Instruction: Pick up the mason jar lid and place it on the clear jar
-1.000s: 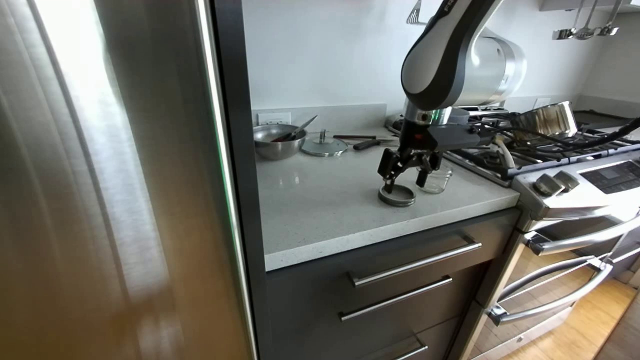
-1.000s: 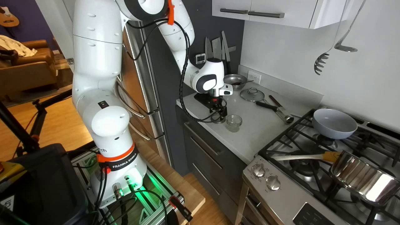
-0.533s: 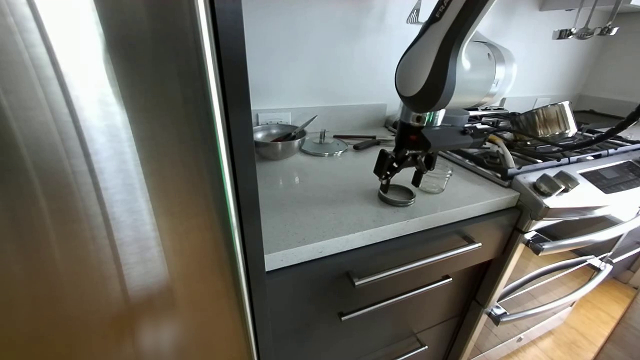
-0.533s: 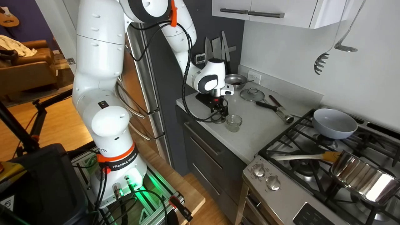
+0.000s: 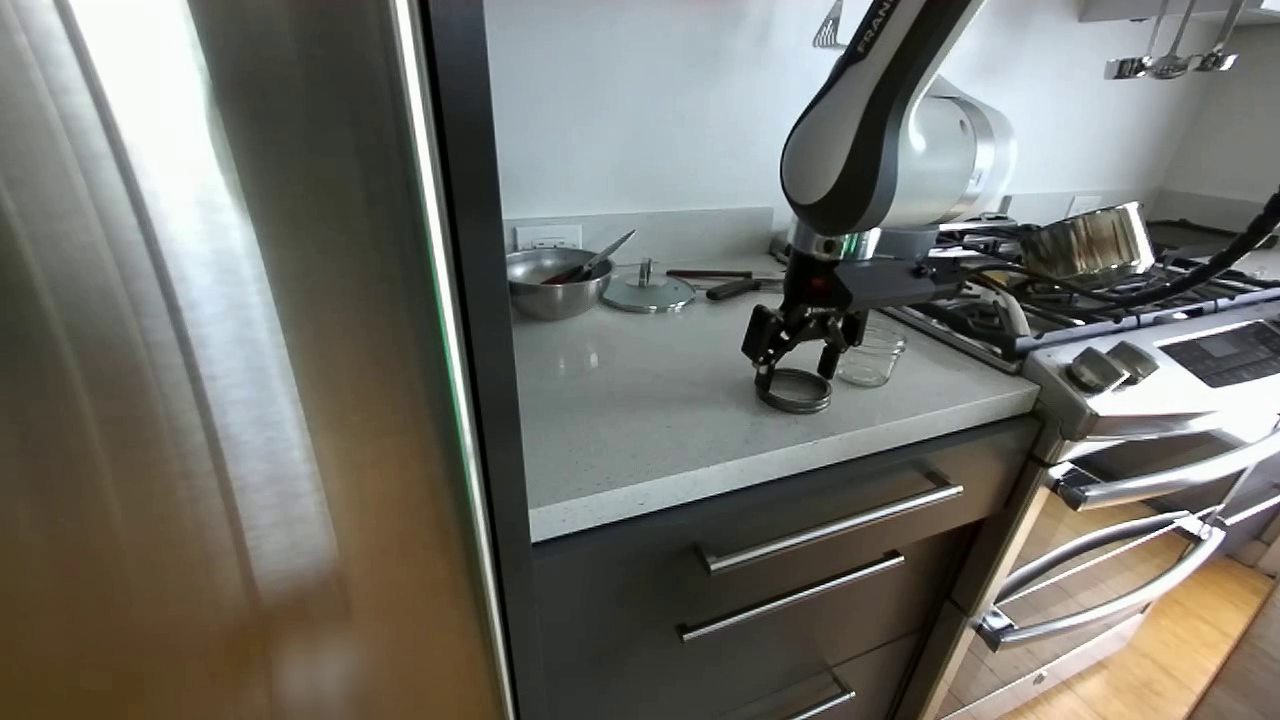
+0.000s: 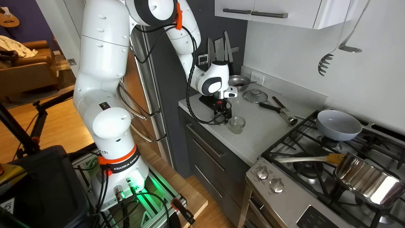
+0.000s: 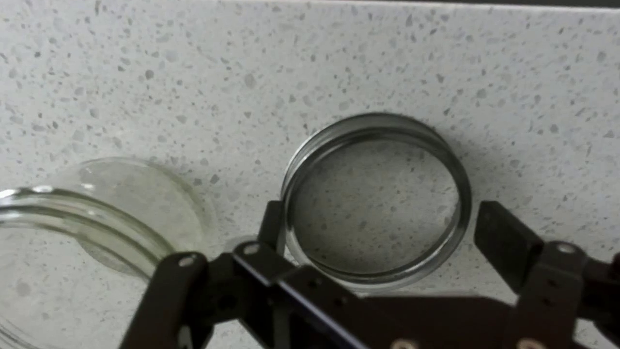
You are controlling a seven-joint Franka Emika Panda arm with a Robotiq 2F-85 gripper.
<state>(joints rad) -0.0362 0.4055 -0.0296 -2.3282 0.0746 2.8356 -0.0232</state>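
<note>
The mason jar lid (image 5: 795,407), a dark grey metal ring, lies flat on the counter in an exterior view. It shows large in the wrist view (image 7: 463,194). My gripper (image 5: 796,372) is open and empty, pointing down just over the lid. In the wrist view the gripper (image 7: 380,218) has one fingertip at the lid's left edge and the other a small gap off its right edge. I cannot tell whether the left one touches. The clear jar (image 5: 873,362) stands upright and uncovered beside the lid, also in an exterior view (image 6: 237,124) and partly in the wrist view (image 7: 131,208).
A steel bowl (image 5: 560,300), a glass pot lid (image 5: 648,293) and utensils (image 6: 278,109) lie toward the wall. The stove (image 6: 310,171) holds a steel pot (image 6: 367,182) and a pale bowl (image 6: 338,125). The counter's front edge (image 5: 790,460) is close to the lid.
In an exterior view, my gripper has shifted slightly left and away from the clear jar, staying low over the lid with fingers open. The lid and jar have not moved.
</note>
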